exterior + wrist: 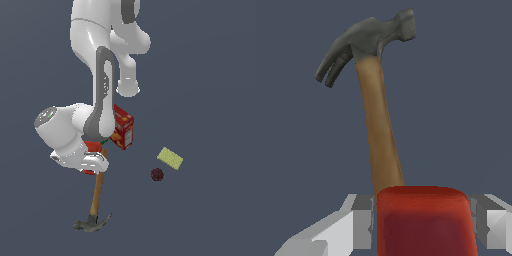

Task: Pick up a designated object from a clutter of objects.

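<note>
The small red drill (425,220) sits between my gripper's fingers (363,222), which lie against both of its sides. My gripper (423,225) is shut on it. In the exterior view the gripper (93,161) is low over the clutter. Only bits of the red drill (92,146) show around the hand there. The wooden-handled claw hammer (378,125) lies just beyond the drill, and its handle runs under the gripper (97,192). I cannot tell whether the drill is off the ground.
The red cracker box (123,129) stands right behind the arm. The yellow sponge (170,158) and the small dark-red ball (157,174) lie to the exterior view's right. The red-green cube is mostly hidden by the arm.
</note>
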Action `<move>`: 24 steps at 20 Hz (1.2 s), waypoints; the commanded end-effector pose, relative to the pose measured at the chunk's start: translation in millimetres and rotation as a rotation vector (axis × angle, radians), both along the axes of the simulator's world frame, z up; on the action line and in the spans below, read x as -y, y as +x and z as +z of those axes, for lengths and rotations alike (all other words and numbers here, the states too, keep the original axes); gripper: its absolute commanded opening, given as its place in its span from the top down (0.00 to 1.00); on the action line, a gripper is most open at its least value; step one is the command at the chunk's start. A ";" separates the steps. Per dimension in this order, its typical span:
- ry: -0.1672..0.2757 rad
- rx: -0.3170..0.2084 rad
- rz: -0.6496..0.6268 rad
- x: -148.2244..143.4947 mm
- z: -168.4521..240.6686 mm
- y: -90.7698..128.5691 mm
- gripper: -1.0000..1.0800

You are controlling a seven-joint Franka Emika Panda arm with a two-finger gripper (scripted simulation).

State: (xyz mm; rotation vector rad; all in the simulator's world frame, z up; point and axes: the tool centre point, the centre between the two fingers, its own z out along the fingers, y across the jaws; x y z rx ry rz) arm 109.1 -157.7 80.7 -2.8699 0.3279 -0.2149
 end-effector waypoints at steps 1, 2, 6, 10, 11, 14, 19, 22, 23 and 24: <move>-0.001 0.005 0.001 -14.3 26.8 8.2 1.00; -0.002 0.004 0.000 -20.6 37.2 11.3 1.00; -0.002 0.004 0.000 -45.9 80.4 23.8 1.00; -0.003 0.003 0.000 -70.7 122.9 36.5 1.00; -0.003 0.003 0.000 -76.8 133.3 39.7 1.00; -0.004 0.003 0.000 -94.9 164.2 49.3 1.00; -0.004 0.003 0.001 -122.8 212.2 65.0 1.00; -0.003 0.003 0.001 -135.5 234.0 72.6 1.00; -0.003 0.003 0.002 -139.0 239.9 74.7 1.00; -0.003 0.003 0.002 -142.0 245.1 76.6 1.00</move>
